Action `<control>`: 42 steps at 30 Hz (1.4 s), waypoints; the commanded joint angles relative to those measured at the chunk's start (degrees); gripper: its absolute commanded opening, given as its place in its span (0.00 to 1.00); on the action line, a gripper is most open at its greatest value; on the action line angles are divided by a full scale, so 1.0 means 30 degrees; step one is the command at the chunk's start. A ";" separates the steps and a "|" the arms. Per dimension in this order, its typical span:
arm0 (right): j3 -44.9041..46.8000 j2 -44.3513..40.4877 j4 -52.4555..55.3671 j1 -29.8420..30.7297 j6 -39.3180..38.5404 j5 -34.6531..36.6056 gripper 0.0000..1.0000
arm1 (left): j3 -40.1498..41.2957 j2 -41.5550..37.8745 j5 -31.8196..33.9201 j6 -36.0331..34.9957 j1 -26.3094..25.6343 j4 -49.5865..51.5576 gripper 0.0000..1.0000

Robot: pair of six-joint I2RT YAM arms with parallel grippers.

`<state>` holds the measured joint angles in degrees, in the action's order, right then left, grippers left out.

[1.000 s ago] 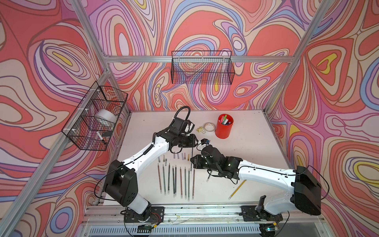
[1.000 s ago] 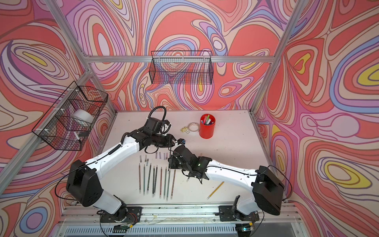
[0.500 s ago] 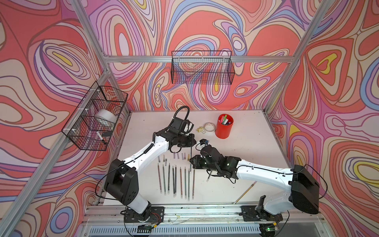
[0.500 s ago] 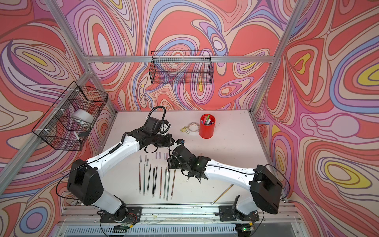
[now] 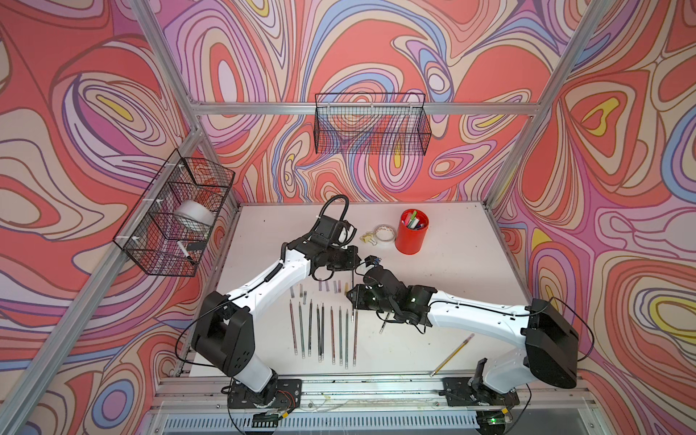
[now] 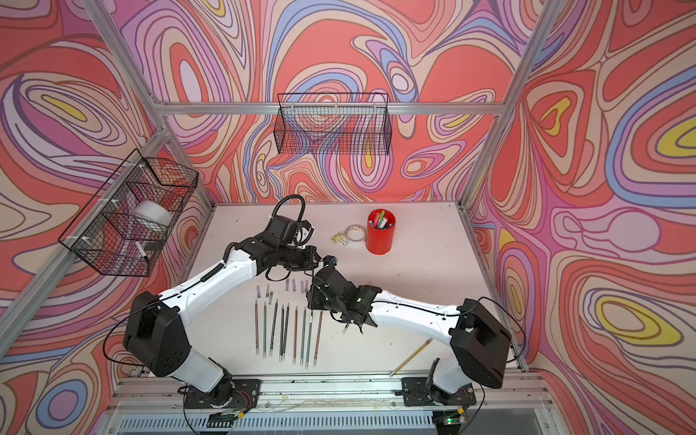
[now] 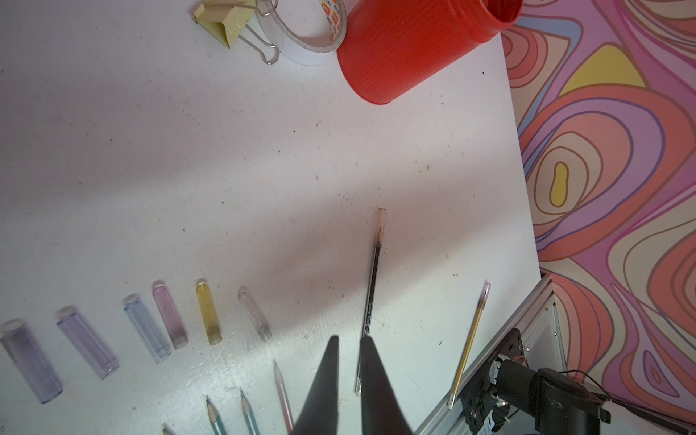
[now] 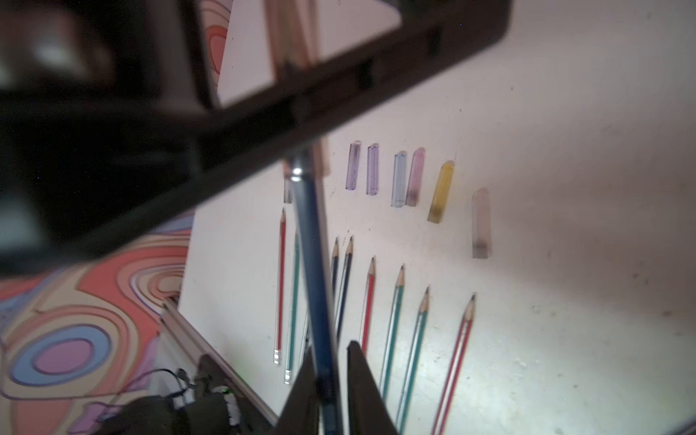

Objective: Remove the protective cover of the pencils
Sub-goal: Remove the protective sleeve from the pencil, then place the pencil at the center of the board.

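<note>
On the right gripper [image 8: 331, 348] the fingers clamp a blue-shafted pencil [image 8: 312, 256] low on its shaft, lifted clear of the table [image 5: 452, 282]. On the left gripper [image 7: 349, 339] the fingers are drawn narrow at that pencil's far end. The right wrist view is blurred there, so I can't confirm they pinch its cover. I read this as mid-pull.

Done: a row of bare pencils [image 5: 310, 327], sharpened and striped red, green or black, lies parallel near the front. The loose covers [image 7: 207, 312], tinted clear tubes, sit just beyond their tips.

Left, I judge: the held one, a capped dark pencil [image 7: 373, 282] under the right arm, and a yellow pencil [image 7: 470, 335] near the table's front edge, apparently capped.
</note>
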<state>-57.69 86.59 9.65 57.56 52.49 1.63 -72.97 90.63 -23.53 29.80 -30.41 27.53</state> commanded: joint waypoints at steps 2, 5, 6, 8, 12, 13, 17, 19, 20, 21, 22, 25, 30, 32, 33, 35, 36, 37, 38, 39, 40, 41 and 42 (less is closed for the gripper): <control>-0.0187 0.0026 0.0484 -0.0049 0.0269 0.0140 0.00 | -0.0374 0.0202 -0.0082 0.0085 -0.0029 0.0109 0.00; 0.0130 -0.0162 0.0418 -0.0022 0.0407 -0.0095 0.00 | -0.0425 0.0228 0.0003 0.0070 -0.0028 0.0191 0.00; 0.0279 -0.0221 0.0388 -0.0021 0.0501 -0.0172 0.00 | -0.0433 0.0229 0.0021 0.0082 -0.0020 0.0213 0.00; 0.0576 -0.0379 0.0280 0.0123 0.0654 -0.0259 0.00 | -0.0436 0.0266 0.0045 0.0067 0.0000 0.0230 0.00; 0.0945 -0.0696 0.0426 0.0657 0.0895 0.0062 0.00 | -0.0457 0.0343 -0.0036 0.0113 0.0001 0.0232 0.00; 0.1006 -0.0755 0.0512 0.0846 0.0973 0.0195 0.00 | -0.0483 0.0347 -0.0054 0.0114 0.0001 0.0250 0.00; 0.1366 -0.0964 0.0709 0.1374 0.1373 0.0583 0.00 | -0.0506 0.0376 -0.0016 0.0114 0.0001 0.0283 0.00; 0.1755 -0.1169 0.0738 0.1595 0.1682 0.0706 0.00 | -0.0521 0.0384 0.0049 0.0086 0.0001 0.0316 0.00; 0.1941 -0.1263 0.0730 0.1708 0.1853 0.0744 0.00 | -0.0521 0.0391 0.0056 0.0103 0.0001 0.0345 0.00; 0.2139 -0.1399 0.0732 0.1857 0.2016 0.0842 0.00 | -0.0521 0.0376 0.0094 0.0107 0.0001 0.0343 0.00; 0.2329 -0.1498 0.0760 0.2041 0.2191 0.0925 0.00 | -0.0520 0.0376 0.0110 0.0107 0.0001 0.0363 0.00; 0.2817 -0.1844 0.1291 0.2412 0.2745 0.1358 0.00 | -0.0578 0.0449 0.0232 0.0085 0.0001 0.0460 0.00; 0.3851 -0.2180 0.2816 0.2664 0.4871 0.1693 0.00 | -0.0970 0.0908 0.0708 0.0040 0.0001 0.1200 0.00; 0.4368 -0.2047 0.2906 0.2752 0.5564 0.1476 0.00 | -0.1155 0.1197 0.0758 0.0051 -0.0006 0.1503 0.00; 0.4561 -0.1957 0.2934 0.2804 0.5866 0.1363 0.00 | -0.1263 0.1372 0.0704 0.0023 0.0001 0.1659 0.00; 0.4751 -0.1671 0.3074 0.2894 0.6242 0.1206 0.00 | -0.1506 0.1724 0.0668 -0.0011 0.0001 0.1938 0.00; 0.4705 -0.1495 0.3216 0.2901 0.6336 0.1124 0.00 | -0.1600 0.1874 0.0601 -0.0002 0.0001 0.2027 0.00; 0.4555 -0.1269 0.3503 0.2901 0.6422 0.1072 0.00 | -0.1633 0.1978 0.0545 -0.0005 0.0001 0.2050 0.00; 0.4360 -0.1046 0.3819 0.2899 0.6464 0.1011 0.00 | -0.1634 0.2066 0.0483 0.0011 -0.0027 0.2064 0.00; 0.4026 -0.0678 0.4282 0.2903 0.6505 0.0981 0.00 | -0.1678 0.2169 0.0508 0.0026 -0.0028 0.2123 0.00; 0.3825 -0.0409 0.4560 0.2901 0.6498 0.0904 0.00 | -0.1783 0.2317 0.0613 0.0030 -0.0056 0.2305 0.00; 0.3667 -0.0183 0.4723 0.2902 0.6498 0.0843 0.00 | -0.1938 0.2483 0.0664 0.0010 -0.0086 0.2537 0.00; 0.3489 0.0098 0.4830 0.2904 0.6498 0.0763 0.00 | -0.2158 0.2789 0.0651 -0.0001 -0.0087 0.2786 0.00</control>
<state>-45.43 84.82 21.04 66.00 70.63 4.40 -77.08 97.19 -22.37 29.82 -30.70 32.38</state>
